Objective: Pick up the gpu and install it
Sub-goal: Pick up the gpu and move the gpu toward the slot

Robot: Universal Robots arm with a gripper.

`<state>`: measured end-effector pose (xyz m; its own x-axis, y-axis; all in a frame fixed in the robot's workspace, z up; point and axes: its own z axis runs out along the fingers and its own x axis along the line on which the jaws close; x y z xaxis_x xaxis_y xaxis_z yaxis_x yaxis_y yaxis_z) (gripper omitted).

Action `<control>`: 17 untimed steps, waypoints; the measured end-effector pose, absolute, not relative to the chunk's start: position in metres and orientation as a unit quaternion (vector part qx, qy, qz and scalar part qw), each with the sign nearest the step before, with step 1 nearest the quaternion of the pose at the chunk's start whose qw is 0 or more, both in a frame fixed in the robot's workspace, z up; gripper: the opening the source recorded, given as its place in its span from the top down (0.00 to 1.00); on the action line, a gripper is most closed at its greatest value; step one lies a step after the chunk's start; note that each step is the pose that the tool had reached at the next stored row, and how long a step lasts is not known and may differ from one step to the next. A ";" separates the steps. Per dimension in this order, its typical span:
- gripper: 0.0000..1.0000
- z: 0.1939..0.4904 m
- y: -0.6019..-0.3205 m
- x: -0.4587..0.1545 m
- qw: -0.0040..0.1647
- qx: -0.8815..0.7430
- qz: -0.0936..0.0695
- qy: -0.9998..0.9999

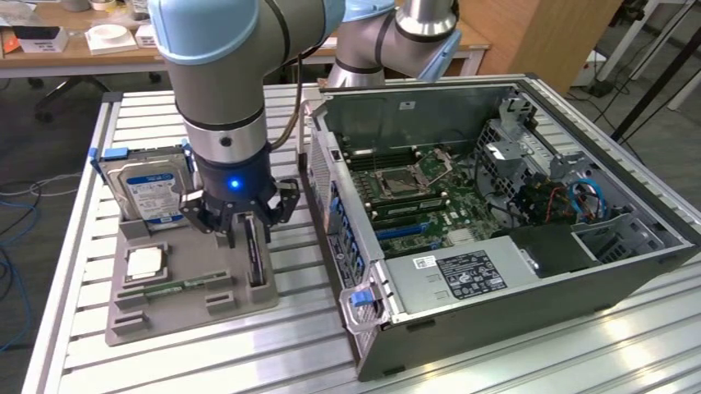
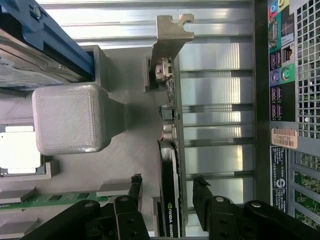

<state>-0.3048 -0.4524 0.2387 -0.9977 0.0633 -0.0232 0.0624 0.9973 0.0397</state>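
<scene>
Gripper low over grey tray, fingers spread wide either side of gpu, gripping nothing. Standing on edge in a tray slot, silvery bracket at the end away from the fingers, "NVIDIA QUADRO" legible along the upper edge. Nearby, hard drive with blue-white label, print unreadable. Peach barcode sticker on computer case, lettering unclear

place: robotics lab | signs: slotted aluminium bench, opened computer tower, cluttered desk behind, cables on floor
</scene>
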 end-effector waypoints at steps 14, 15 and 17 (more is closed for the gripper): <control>0.47 0.236 -0.452 -0.305 0.012 0.031 0.019 0.999; 0.47 0.236 -0.452 -0.305 0.012 0.031 0.019 0.999; 0.49 0.236 -0.452 -0.305 0.012 0.031 0.019 0.999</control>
